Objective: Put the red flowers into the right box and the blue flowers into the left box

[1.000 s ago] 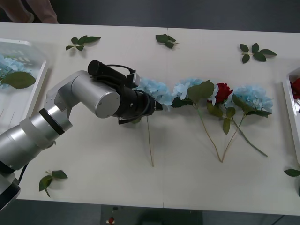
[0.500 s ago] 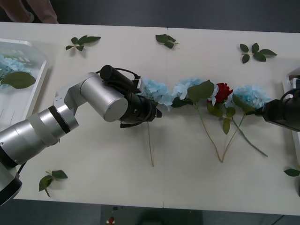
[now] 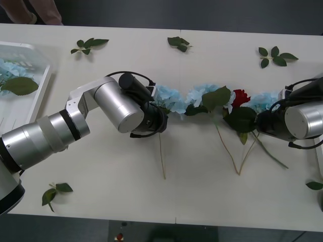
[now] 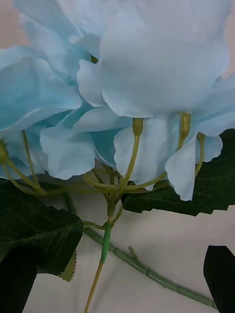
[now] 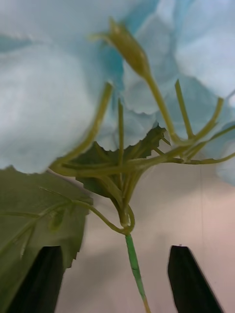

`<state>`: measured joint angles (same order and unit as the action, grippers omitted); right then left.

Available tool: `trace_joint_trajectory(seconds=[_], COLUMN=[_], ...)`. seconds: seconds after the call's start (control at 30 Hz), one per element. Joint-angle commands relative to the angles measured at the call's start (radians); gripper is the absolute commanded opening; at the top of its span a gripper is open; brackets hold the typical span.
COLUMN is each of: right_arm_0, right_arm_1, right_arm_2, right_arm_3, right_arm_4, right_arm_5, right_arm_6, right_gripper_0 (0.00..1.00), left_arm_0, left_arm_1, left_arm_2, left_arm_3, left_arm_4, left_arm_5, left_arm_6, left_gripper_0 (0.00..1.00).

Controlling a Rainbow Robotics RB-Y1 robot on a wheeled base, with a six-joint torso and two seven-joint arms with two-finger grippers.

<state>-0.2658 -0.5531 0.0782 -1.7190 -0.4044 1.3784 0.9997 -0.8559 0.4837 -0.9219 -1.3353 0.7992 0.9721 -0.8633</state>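
Left gripper (image 5: 116,279), fingers apart, straddles a blue hydrangea stem (image 5: 134,266); right gripper (image 3: 258,123), at 3 o'clock, fingers apart beside another hydrangea (image 4: 147,73).

Blue flowers (image 3: 169,97): three pale-blue clustered heads in a row across the table, thin green stems trailing toward the near edge; a fourth lies with a broad leaf in the left box (image 3: 30,108), a shallow white tray at the table's left end. Red flower (image 3: 240,97): one dark-red rose between the second and third blue heads, touching them. Right box (image 3: 309,103): white rim at the right edge, partly hidden.
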Motion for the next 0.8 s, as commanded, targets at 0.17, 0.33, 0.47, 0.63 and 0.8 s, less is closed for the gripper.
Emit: trace_joint_trajectory(seconds=[0.17,0.33,0.47,0.63,0.8], right_arm_0=[-0.013,-0.013,-0.013,-0.013,-0.009], right_arm_1=[0.027,0.033,0.033,0.033,0.035], right_arm_2=[-0.011,0.008,0.02,0.034,0.052], right_arm_3=[0.03,0.045,0.05,0.053,0.053], right_arm_4=[0.003,0.007,0.01,0.012,0.035], right_arm_5=[-0.01,-0.015,-0.015,-0.015,-0.018], right_arm_6=[-0.01,-0.007,-0.009,-0.01,-0.013], right_gripper_0=[1.0,1.0,1.0,1.0,1.0], left_arm_0=[-0.034,-0.034,-0.034,-0.034,-0.037], left_arm_1=[-0.005,-0.005,-0.005,-0.004,0.0], left_arm_2=[-0.017,-0.017,-0.023,-0.04,-0.038], left_arm_3=[-0.015,-0.015,-0.015,-0.015,-0.015], left_arm_4=[-0.048,-0.046,-0.046,-0.046,-0.046], left_arm_5=[-0.009,-0.009,-0.007,-0.013,-0.013], left_arm_6=[0.003,0.006,0.006,0.017,0.026], left_gripper_0=[0.35,0.08,0.0,0.0,0.0])
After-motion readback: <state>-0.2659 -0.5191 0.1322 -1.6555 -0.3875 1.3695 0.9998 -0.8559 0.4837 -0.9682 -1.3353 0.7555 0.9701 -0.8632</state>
